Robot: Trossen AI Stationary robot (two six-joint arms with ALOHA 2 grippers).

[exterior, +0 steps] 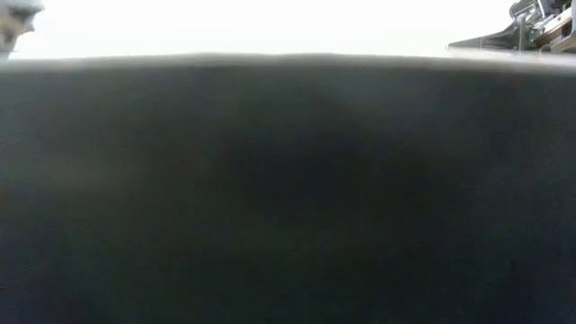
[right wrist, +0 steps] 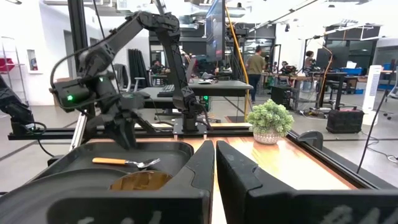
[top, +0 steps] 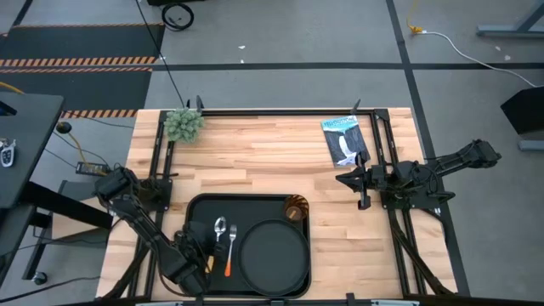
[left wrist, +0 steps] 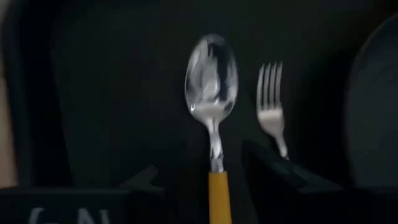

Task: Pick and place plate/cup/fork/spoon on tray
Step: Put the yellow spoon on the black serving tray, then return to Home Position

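The black tray point(top: 197, 212) lies at the table's near edge. On it are the round black plate point(top: 272, 255) at the right, the amber cup point(top: 296, 208) in the far right corner, the spoon point(top: 220, 228) and the fork point(top: 230, 246) side by side at the left. My left gripper point(top: 202, 257) is low over the tray's near left part and is open. In the left wrist view its fingers point(left wrist: 273, 171) stand on either side of the spoon's yellow-orange handle point(left wrist: 219, 199) without touching it. The spoon point(left wrist: 211, 81) and fork point(left wrist: 271, 99) lie flat on the tray floor. My right gripper point(top: 350, 180) waits shut at the table's right side.
A small potted plant point(top: 184, 124) stands at the far left corner. A dark packet point(top: 343, 138) lies at the far right. The bare wood between tray and far edge is free room. The tray's near wall point(exterior: 288, 180) fills the low view. People show in the room beyond point(right wrist: 255, 62).
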